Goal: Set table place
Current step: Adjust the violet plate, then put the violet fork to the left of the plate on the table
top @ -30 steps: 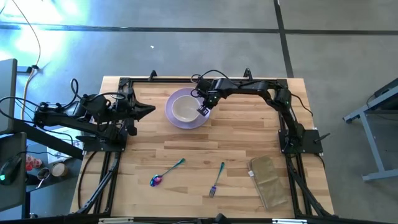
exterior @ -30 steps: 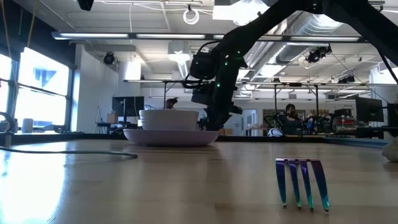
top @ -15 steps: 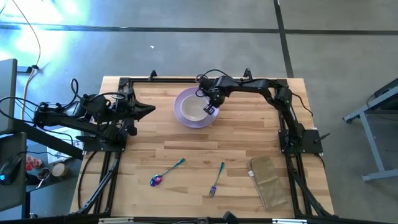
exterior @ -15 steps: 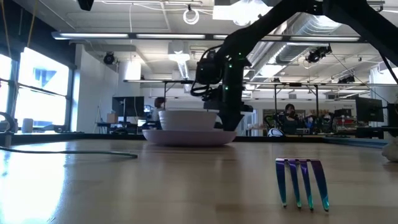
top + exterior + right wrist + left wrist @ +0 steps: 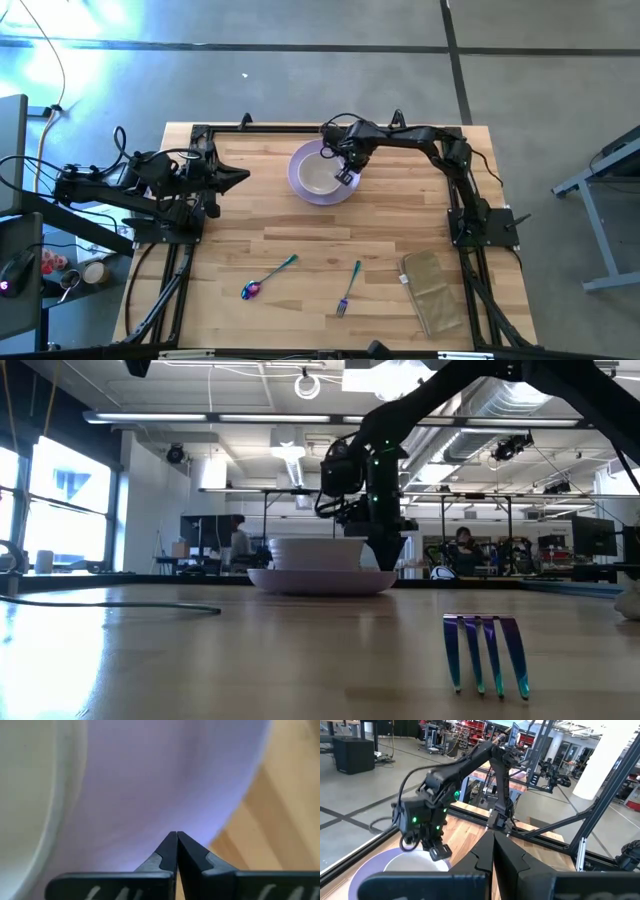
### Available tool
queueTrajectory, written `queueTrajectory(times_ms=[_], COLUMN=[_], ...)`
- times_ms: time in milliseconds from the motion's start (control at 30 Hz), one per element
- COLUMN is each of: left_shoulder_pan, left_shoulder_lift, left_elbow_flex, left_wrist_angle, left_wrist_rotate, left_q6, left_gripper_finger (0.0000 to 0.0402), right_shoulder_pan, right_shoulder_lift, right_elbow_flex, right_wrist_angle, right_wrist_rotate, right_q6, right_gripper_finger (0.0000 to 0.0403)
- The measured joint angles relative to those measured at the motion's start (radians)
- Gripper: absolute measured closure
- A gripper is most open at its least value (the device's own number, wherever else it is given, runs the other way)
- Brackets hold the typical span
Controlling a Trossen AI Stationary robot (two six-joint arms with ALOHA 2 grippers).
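Note:
The round lavender plate (image 5: 297, 165) lies flat on the wooden table (image 5: 400, 215) at the far middle, with the cream bowl (image 5: 318, 177) standing in it. My right gripper (image 5: 346, 177) is shut, its tips down on the plate's right rim; the low view (image 5: 385, 555) shows it beside the bowl (image 5: 315, 552). My left gripper (image 5: 245, 177) is shut and empty, level above the table's left side, pointing at the plate. The teal-handled fork (image 5: 349, 288) and the iridescent spoon (image 5: 267, 277) lie flat near the front edge. My right gripper presses its shut fingertips (image 5: 170, 845) down on the plate's rim (image 5: 200, 805), on the side toward the table's right edge, just outside the bowl. The fingers come from above, pointing down. The plate lies flat on the table.
A folded tan cloth (image 5: 432, 290) lies at the front right. The black frame (image 5: 300, 128) runs along the far edge and the sides. Bare wood lies between the plate and the cutlery. People show far off in the room behind.
My right gripper has gone toward the table's right edge, still shut and pointing down. The plate, with the bowl in it, has slid along the table with it, staying flat.

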State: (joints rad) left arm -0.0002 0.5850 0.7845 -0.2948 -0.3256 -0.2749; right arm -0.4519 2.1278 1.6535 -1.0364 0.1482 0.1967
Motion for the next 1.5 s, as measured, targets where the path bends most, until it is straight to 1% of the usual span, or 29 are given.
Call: queueTrajectory(times_ms=[200, 367, 500, 633, 800, 900, 1000, 1167, 1233, 1400, 1500], left_shoulder_pan=[0.000, 0.000, 0.000, 0.000, 0.000, 0.000, 0.000, 0.000, 0.000, 0.000, 0.000], left_shoulder_lift=[0.000, 0.008, 0.022, 0.036, 0.056, 0.069, 0.074, 0.074, 0.074, 0.074, 0.074], left_elbow_flex=[0.000, 0.000, 0.000, 0.000, 0.000, 0.000, 0.000, 0.000, 0.000, 0.000, 0.000], left_wrist_angle=[0.000, -0.017, -0.031, -0.031, -0.031, -0.031, -0.030, -0.031, -0.037, -0.054, -0.062], left_wrist_rotate=[-0.001, -0.025, -0.044, -0.049, -0.049, -0.049, -0.049, -0.028, -0.010, 0.024, 0.046], left_q6=[0.000, -0.017, -0.036, -0.037, -0.046, -0.046, -0.044, -0.025, -0.021, -0.043, -0.025], left_gripper_finger=[0.0401, 0.0401, 0.0401, 0.0401, 0.0401, 0.0401, 0.0401, 0.0401, 0.0401, 0.0401, 0.0401], right_shoulder_pan=[0.007, 0.034, 0.069, 0.143, 0.258, 0.334, 0.415, 0.517, 0.547, 0.629, 0.682], right_shoulder_lift=[-0.146, -0.323, -0.459, -0.567, -0.630, -0.632, -0.608, -0.521, -0.475, -0.371, -0.325], right_elbow_flex=[0.000, 0.000, 0.000, 0.000, 0.000, 0.000, 0.000, 0.000, 0.000, 0.000, 0.000], right_wrist_angle=[0.049, 0.046, 0.008, -0.088, -0.242, -0.294, -0.298, -0.283, -0.282, -0.252, -0.216], right_wrist_rotate=[-0.008, -0.010, -0.003, 0.063, 0.160, 0.171, 0.167, 0.142, 0.129, 0.098, 0.077], right_q6=[0.001, 0.001, 0.015, 0.068, 0.232, 0.299, 0.301, 0.295, 0.271, 0.157, 0.077], right_gripper_finger=[0.0403, 0.0403, 0.0403, 0.0403, 0.0403, 0.0403, 0.0403, 0.0403, 0.0403, 0.0403, 0.0403])
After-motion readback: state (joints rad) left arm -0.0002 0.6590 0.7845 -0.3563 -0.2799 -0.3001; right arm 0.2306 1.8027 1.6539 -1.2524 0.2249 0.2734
